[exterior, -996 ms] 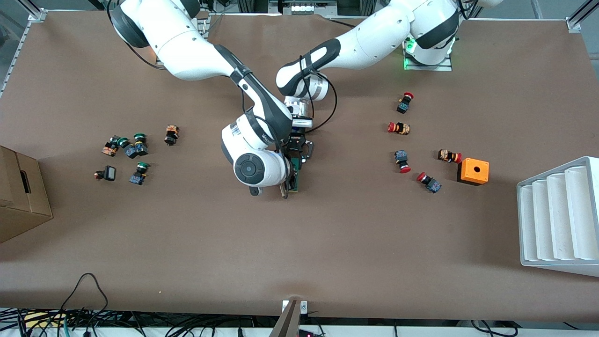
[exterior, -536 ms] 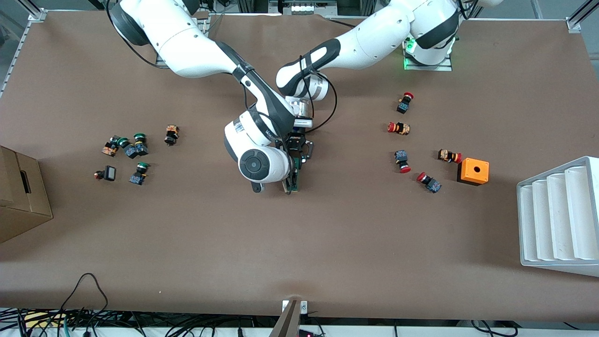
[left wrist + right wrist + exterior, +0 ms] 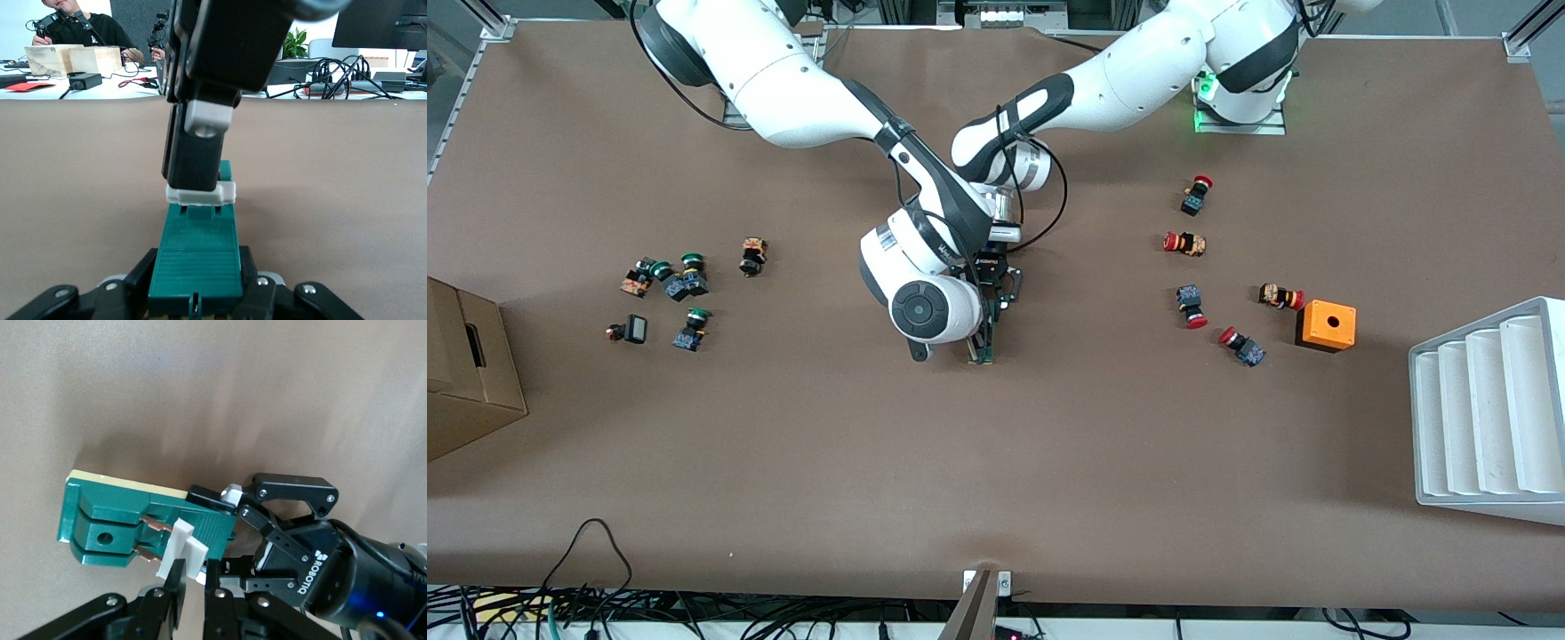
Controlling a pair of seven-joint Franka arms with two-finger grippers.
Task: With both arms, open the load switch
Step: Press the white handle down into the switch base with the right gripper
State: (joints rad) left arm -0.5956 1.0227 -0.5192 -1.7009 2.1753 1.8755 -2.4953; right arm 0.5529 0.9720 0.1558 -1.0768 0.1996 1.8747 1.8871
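A: How is the switch [image 3: 985,338] held?

B: At mid-table. The right gripper [image 3: 192,577] is closed on its white lever [image 3: 181,548]; the left gripper [image 3: 195,297] is clamped on the green body.

A: How should it be opened?

B: The body should be kept fixed while the lever is swung steadily.

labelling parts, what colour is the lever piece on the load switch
White, on the dark green load switch; the lever piece shows best in the right wrist view.

Dark green load switch [image 3: 987,336] mid-table, white lever [image 3: 181,550] (copper blades showing) pinched by the right gripper only
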